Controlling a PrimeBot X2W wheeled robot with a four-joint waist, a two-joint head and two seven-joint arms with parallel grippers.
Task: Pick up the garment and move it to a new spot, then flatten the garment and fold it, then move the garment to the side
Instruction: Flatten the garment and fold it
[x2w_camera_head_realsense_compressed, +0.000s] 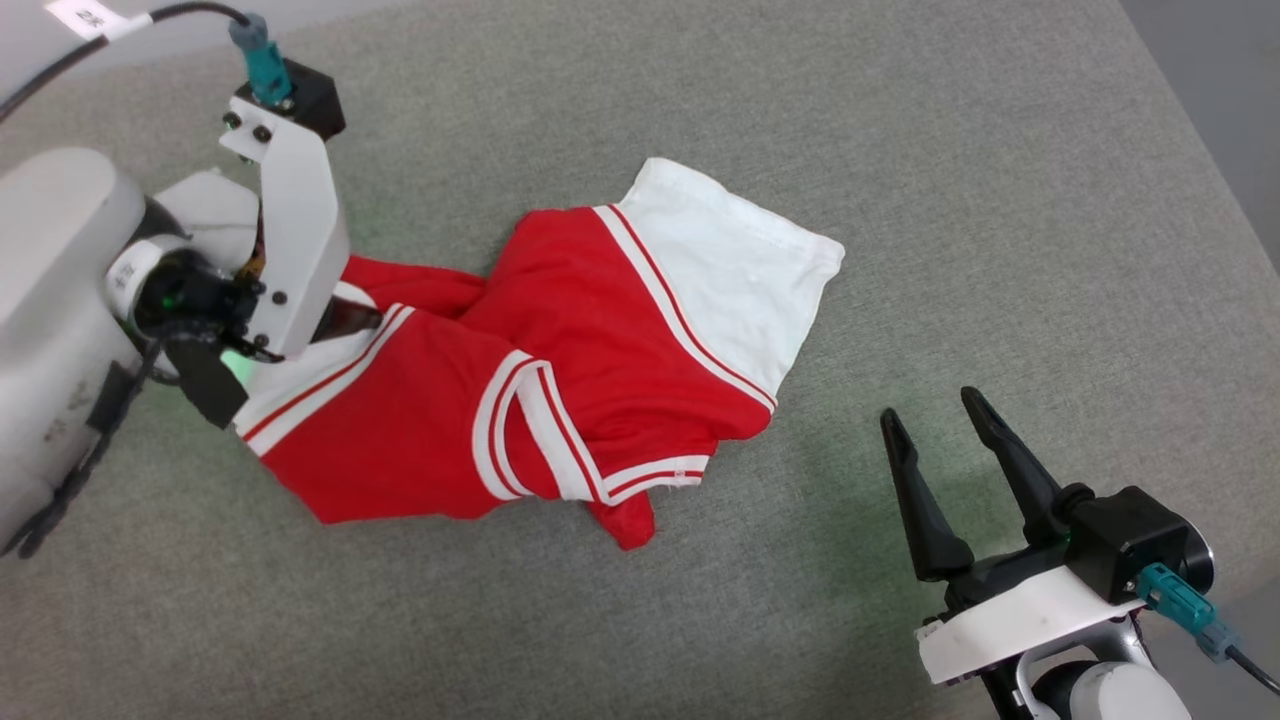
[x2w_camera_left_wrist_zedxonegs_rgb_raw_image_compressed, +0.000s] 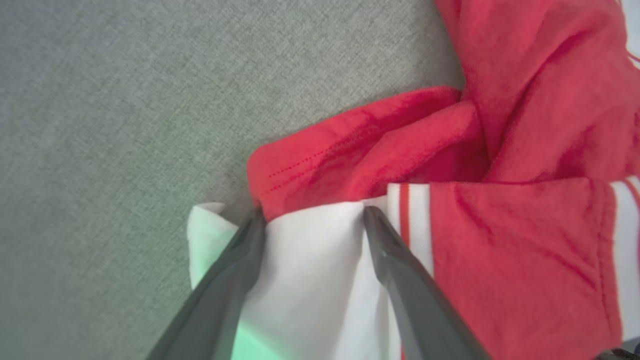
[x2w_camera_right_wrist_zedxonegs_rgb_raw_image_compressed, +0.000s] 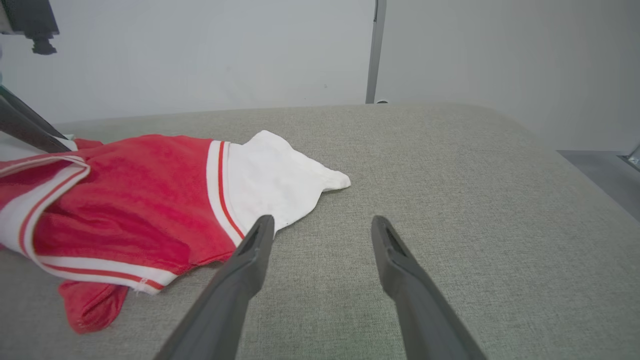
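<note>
The garment (x2w_camera_head_realsense_compressed: 600, 370) lies crumpled on the grey fabric surface (x2w_camera_head_realsense_compressed: 950, 180), red body bunched, one white sleeve (x2w_camera_head_realsense_compressed: 730, 270) spread toward the far right. My left gripper (x2w_camera_left_wrist_zedxonegs_rgb_raw_image_compressed: 311, 215) is open and held over the shirt's left end, its fingers straddling the other white sleeve (x2w_camera_left_wrist_zedxonegs_rgb_raw_image_compressed: 310, 280) beside the striped trim; in the head view its wrist covers most of the fingers (x2w_camera_head_realsense_compressed: 350, 318). My right gripper (x2w_camera_head_realsense_compressed: 931, 410) is open above bare surface, just right of the shirt. In the right wrist view the right gripper (x2w_camera_right_wrist_zedxonegs_rgb_raw_image_compressed: 321, 222) has nothing between its fingers, and the garment (x2w_camera_right_wrist_zedxonegs_rgb_raw_image_compressed: 135, 200) lies to the left.
The padded surface drops off at its right edge to darker floor (x2w_camera_head_realsense_compressed: 1230, 100). A pale wall and a thin metal post (x2w_camera_right_wrist_zedxonegs_rgb_raw_image_compressed: 375, 50) stand beyond the far edge. Bare grey surface lies around the shirt on all sides.
</note>
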